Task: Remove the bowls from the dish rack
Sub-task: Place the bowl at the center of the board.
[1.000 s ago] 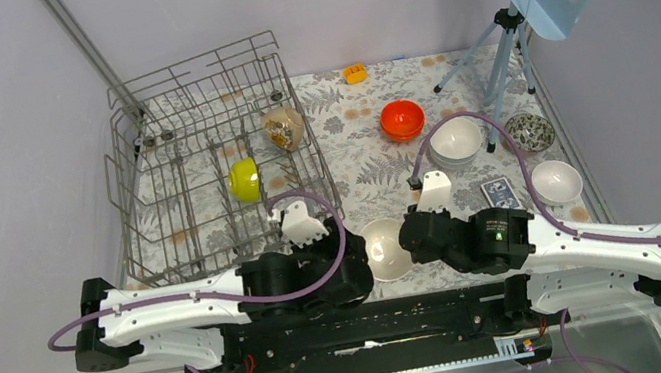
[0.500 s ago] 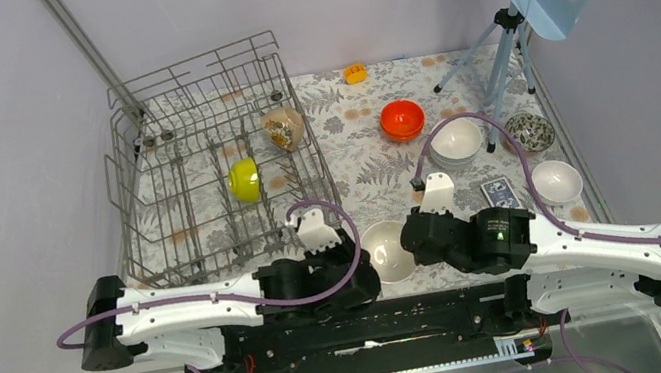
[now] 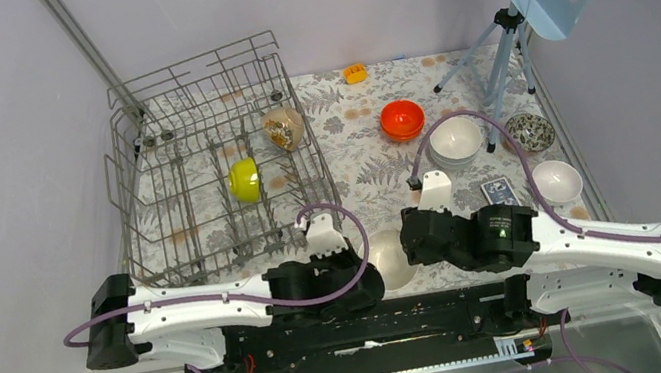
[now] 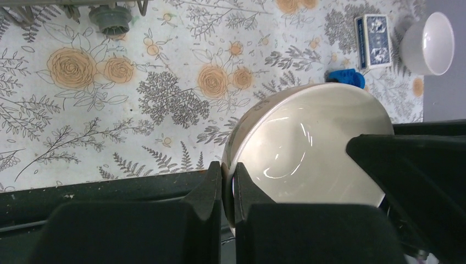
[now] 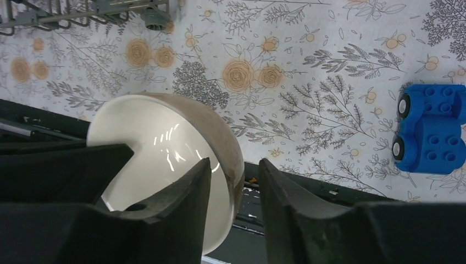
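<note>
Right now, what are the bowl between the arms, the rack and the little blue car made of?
Bowl: probably glazed ceramic. It is glossy cream inside with sharp glints of light and brownish outside, though it could be hard plastic.
Rack: grey metal wire, maybe coated, with thin rods crossing in a grid.
Car: matte blue plastic, with studs on top like a building brick.

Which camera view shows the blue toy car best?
The right wrist view: there the blue toy car is large and unblocked, with two wheels visible. The left wrist view shows only a small corner of it behind the bowl. In the top view I cannot find it.
</note>
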Controlling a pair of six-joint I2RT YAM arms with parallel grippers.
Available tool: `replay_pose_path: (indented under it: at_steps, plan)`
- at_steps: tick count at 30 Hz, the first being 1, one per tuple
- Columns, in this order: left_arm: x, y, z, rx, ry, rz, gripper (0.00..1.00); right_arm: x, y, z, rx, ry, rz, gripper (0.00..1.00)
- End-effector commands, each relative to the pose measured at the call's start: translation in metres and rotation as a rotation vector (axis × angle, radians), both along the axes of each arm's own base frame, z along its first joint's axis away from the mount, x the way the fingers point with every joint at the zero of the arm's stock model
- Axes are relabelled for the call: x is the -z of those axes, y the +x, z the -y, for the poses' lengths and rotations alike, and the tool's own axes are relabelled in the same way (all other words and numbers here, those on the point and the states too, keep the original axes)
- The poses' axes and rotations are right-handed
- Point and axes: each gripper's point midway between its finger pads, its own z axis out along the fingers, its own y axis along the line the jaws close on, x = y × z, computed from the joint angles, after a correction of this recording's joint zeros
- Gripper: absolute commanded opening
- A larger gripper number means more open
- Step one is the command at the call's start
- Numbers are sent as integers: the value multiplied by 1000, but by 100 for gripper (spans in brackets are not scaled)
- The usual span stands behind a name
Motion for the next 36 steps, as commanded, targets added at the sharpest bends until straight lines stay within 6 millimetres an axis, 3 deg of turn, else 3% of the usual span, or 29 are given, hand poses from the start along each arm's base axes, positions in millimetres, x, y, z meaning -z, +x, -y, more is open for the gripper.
replay_pose_path:
  at_steps: [1, 6, 11, 17, 31, 34, 36]
  plan:
    - [-16, 0, 14, 0, -82, 4, 0, -27, 6, 4, -18, 8, 63, 48]
    - [-17, 1, 12, -2, -74, 9, 0, -31, 7, 8, -53, -23, 86, 53]
    - [-17, 1, 13, -3, -68, 5, 0, -20, 7, 5, -81, -89, 66, 49]
    - [-16, -1, 13, 2, -68, -4, 0, -11, 7, -1, -101, -105, 57, 36]
    - [-15, -4, 14, 15, -84, -16, 0, 20, 1, -3, -125, -162, 5, 18]
    - [-13, -4, 13, 12, -84, -19, 0, 21, 1, -2, -121, -155, 6, 0]
    - [-13, -4, 14, 10, -91, -23, 0, 20, 1, -1, -117, -151, 7, 0]
